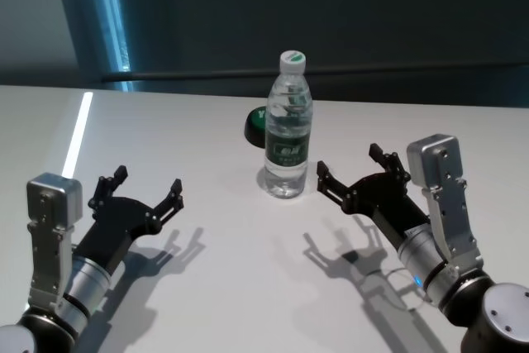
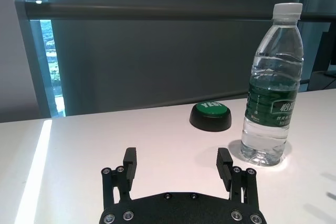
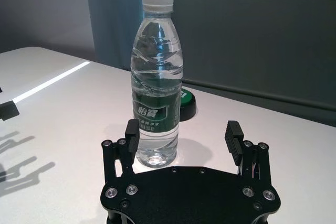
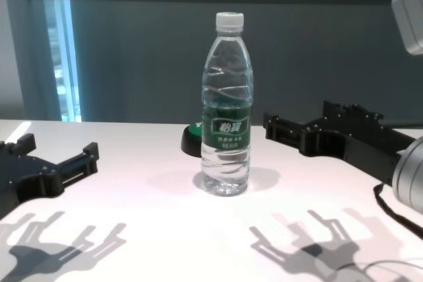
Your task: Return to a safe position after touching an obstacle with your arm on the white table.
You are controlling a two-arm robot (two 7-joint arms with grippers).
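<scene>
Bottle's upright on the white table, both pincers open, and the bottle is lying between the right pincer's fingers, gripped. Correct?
Not quite. The bottle does stand upright on the white table and both pincers are open, but the right pincer is not gripping it. The head view shows it beside the bottle with a gap between them. The left pincer sits farther off on the other side.

Bottle (image 1: 288,134) upright mid-table (image 1: 248,287), black-and-green button (image 1: 255,124) just behind it. Right gripper (image 1: 357,173) near bottle, gap between. Left gripper (image 1: 143,190) well apart, open tabletop around it.
</scene>
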